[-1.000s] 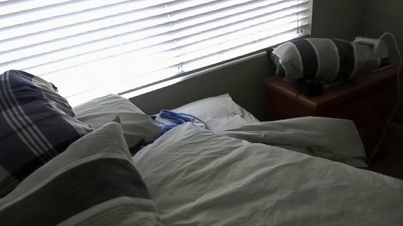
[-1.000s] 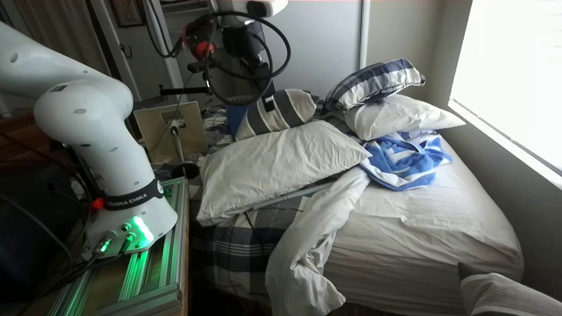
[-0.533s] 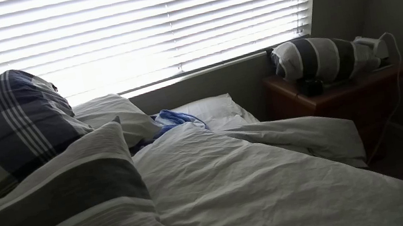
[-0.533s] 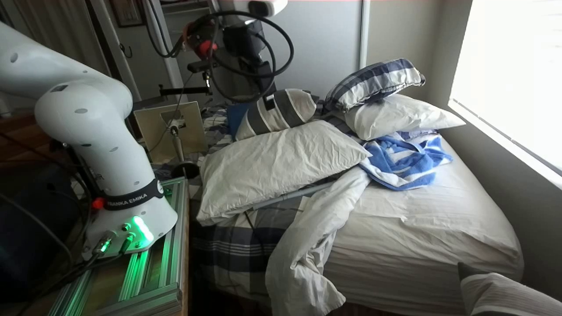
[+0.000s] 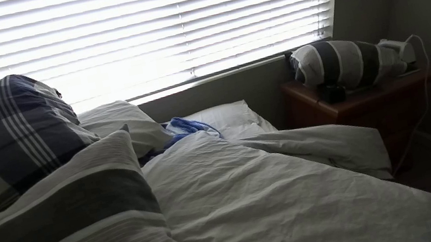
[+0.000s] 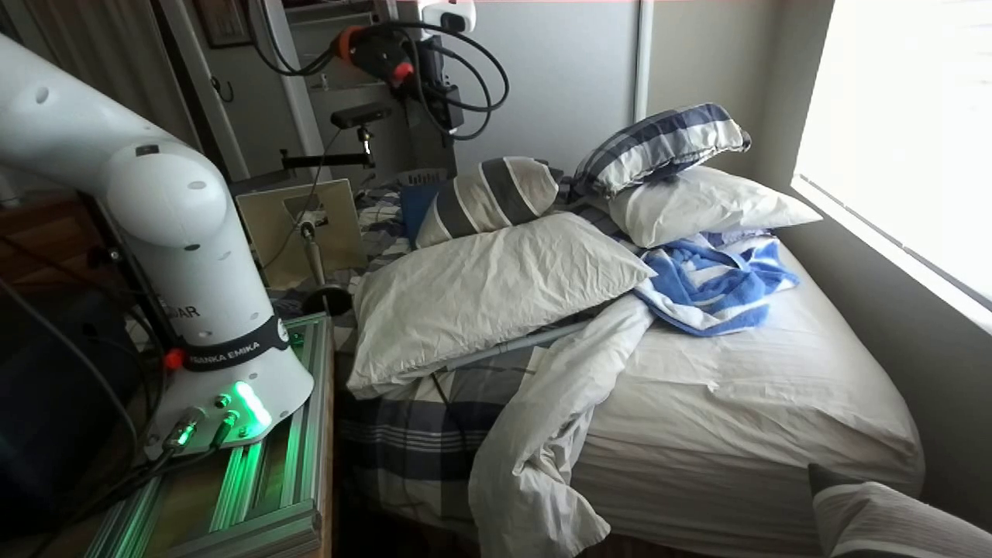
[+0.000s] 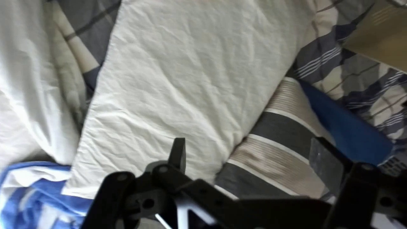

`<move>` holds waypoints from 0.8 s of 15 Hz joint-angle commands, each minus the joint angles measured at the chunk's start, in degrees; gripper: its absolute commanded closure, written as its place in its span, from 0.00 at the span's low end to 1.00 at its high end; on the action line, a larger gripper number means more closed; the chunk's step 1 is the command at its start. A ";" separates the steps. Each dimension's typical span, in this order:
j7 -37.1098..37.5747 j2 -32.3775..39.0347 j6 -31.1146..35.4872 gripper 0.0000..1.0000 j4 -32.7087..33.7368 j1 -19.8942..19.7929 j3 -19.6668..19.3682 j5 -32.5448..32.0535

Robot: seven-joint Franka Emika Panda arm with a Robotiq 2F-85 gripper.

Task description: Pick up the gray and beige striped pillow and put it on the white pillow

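The gray and beige striped pillow [image 6: 492, 198] leans against the far edge of a large plain white pillow [image 6: 496, 291] on the bed. In an exterior view the striped pillow [image 5: 55, 220] fills the lower left, with the white pillow [image 5: 292, 205] beside it. A second plain white pillow [image 6: 709, 205] lies under the plaid one. My gripper [image 7: 252, 159] is open and empty in the wrist view. One finger shows over the white pillow [image 7: 190, 79], the other over the striped pillow [image 7: 283, 159]. In an exterior view the gripper [image 6: 446, 108] hangs above the striped pillow, apart from it.
A navy-and-white plaid pillow [image 6: 666, 147] and a blue-and-white towel [image 6: 713, 287] lie toward the window. A board [image 6: 302, 232] and a camera on a stand [image 6: 360, 116] stand near the arm. A striped bolster [image 5: 342, 63] lies on the nightstand [image 5: 341, 105].
My gripper has moved left in one view, and up and away from the camera in the other. The arm's elbow has shifted right. The pillows have not moved.
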 commanded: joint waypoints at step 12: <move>-10.21 46.41 2.55 0.00 41.05 -0.01 7.84 19.84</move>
